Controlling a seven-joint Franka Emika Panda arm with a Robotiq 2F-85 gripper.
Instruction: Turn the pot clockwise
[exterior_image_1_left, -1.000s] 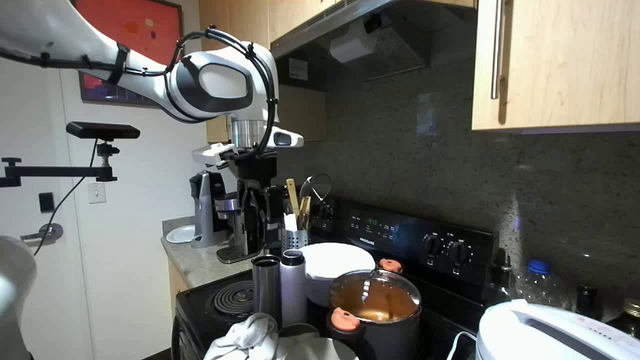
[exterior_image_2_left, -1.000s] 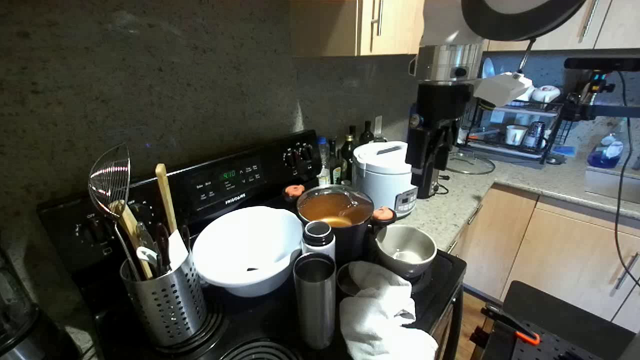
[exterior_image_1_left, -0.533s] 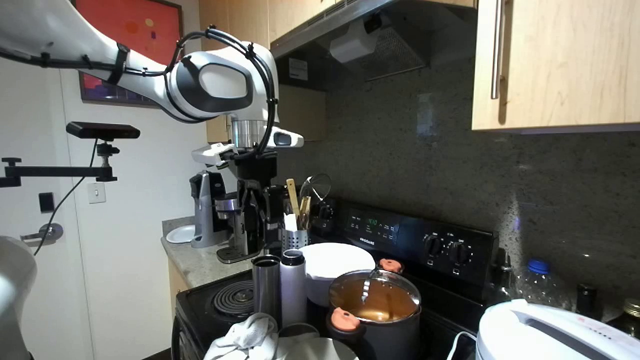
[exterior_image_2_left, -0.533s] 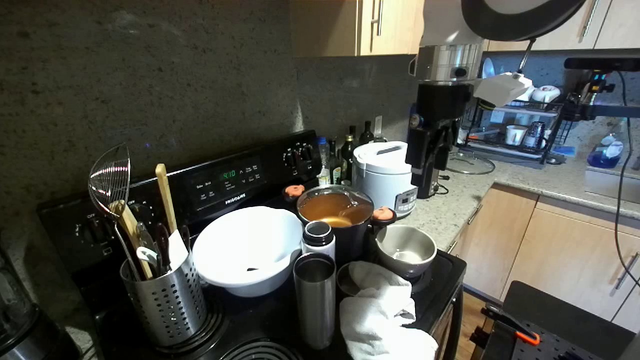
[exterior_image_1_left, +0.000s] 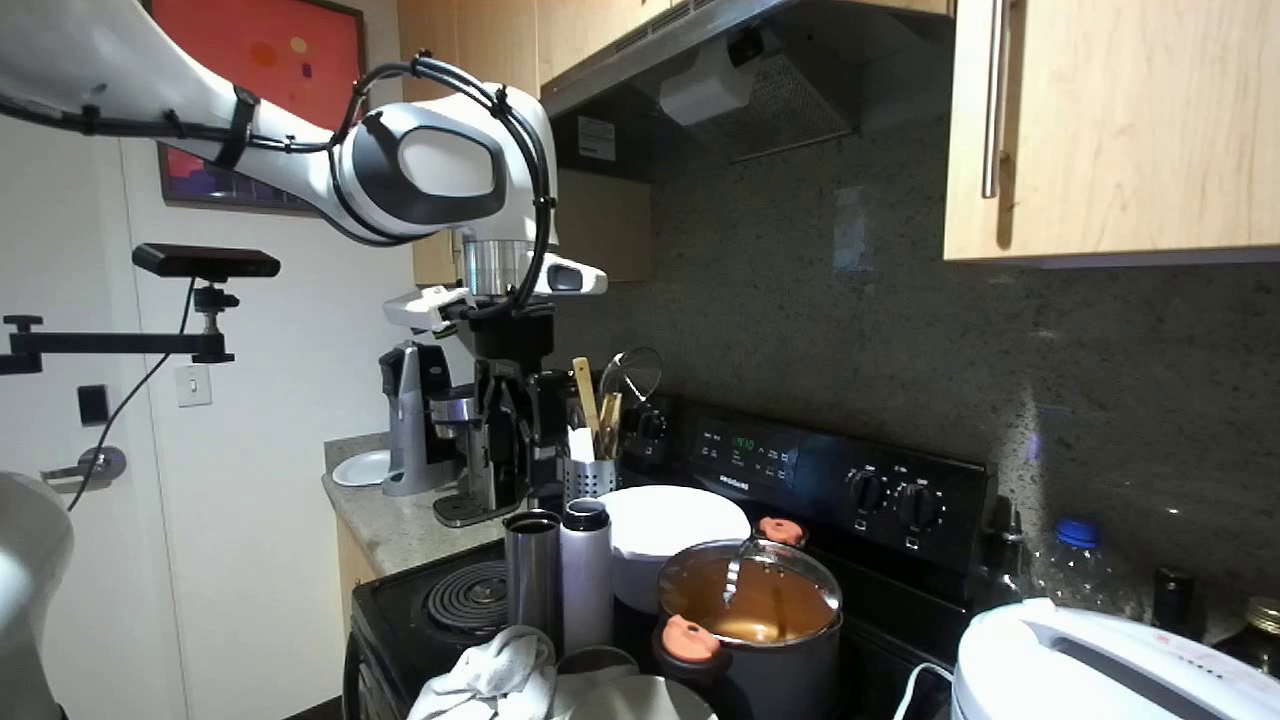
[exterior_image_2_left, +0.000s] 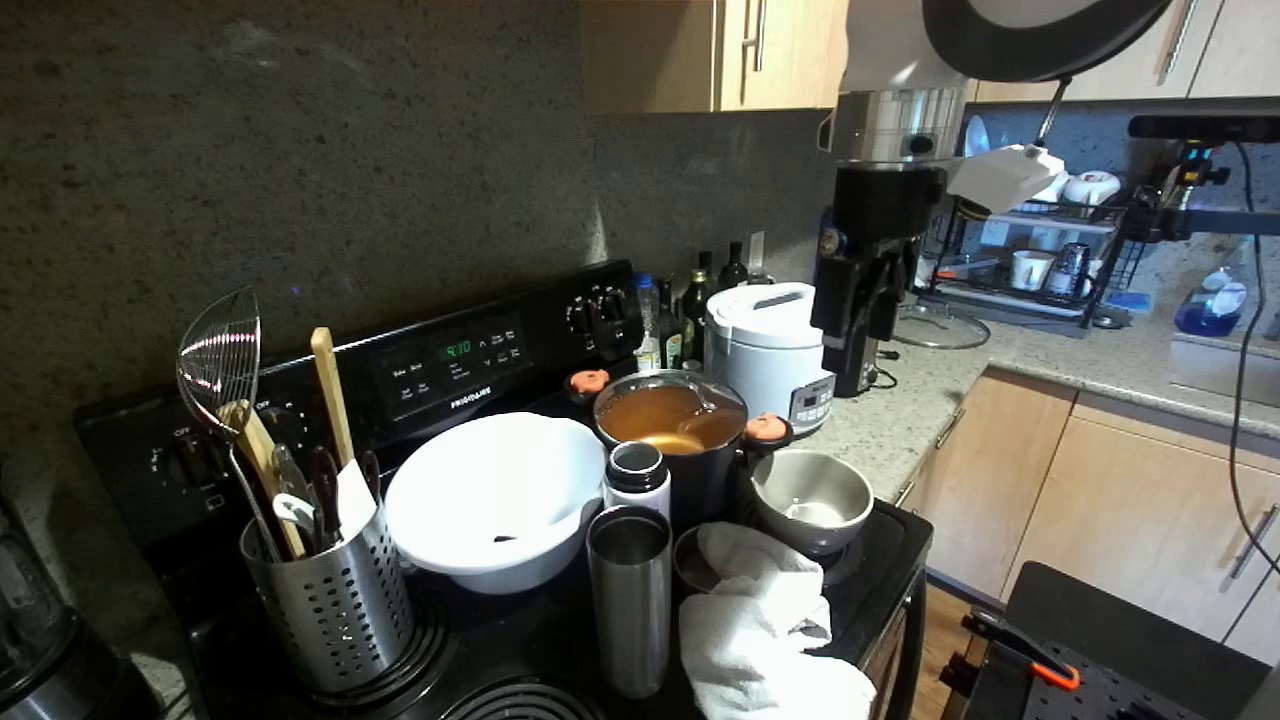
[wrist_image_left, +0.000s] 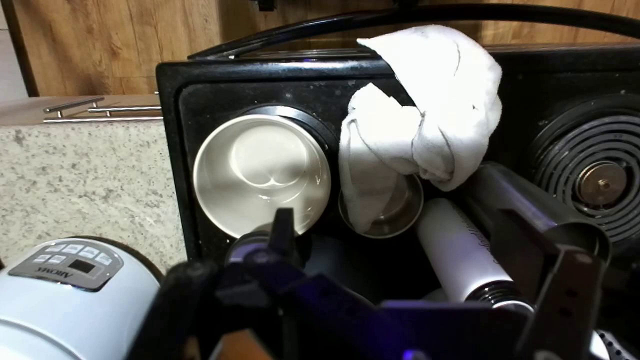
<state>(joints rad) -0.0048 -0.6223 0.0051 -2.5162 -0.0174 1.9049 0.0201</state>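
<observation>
The pot (exterior_image_1_left: 785, 665) stands on the stove, with a dark wall, copper-brown inside and two orange-topped handles. It also shows in an exterior view (exterior_image_2_left: 705, 480). A steel handle-like piece shows over its inside; I cannot tell whether a glass lid covers it. In the wrist view the pot is mostly hidden behind my gripper (wrist_image_left: 401, 227); an orange-brown patch shows at the bottom edge. My gripper points down, its fingers wide apart with nothing between them. It also shows in both exterior views (exterior_image_1_left: 518, 470) (exterior_image_2_left: 855, 340), apart from the pot.
Close round the pot are a white bowl (exterior_image_2_left: 500, 500), a white bottle (exterior_image_2_left: 640, 497), a steel tumbler (exterior_image_2_left: 630, 610), a beige bowl (wrist_image_left: 260, 175) and a white towel (wrist_image_left: 445, 110). A white rice cooker (exterior_image_2_left: 760, 350) stands beside it. A utensil holder (exterior_image_2_left: 335, 610) stands farther along the stove.
</observation>
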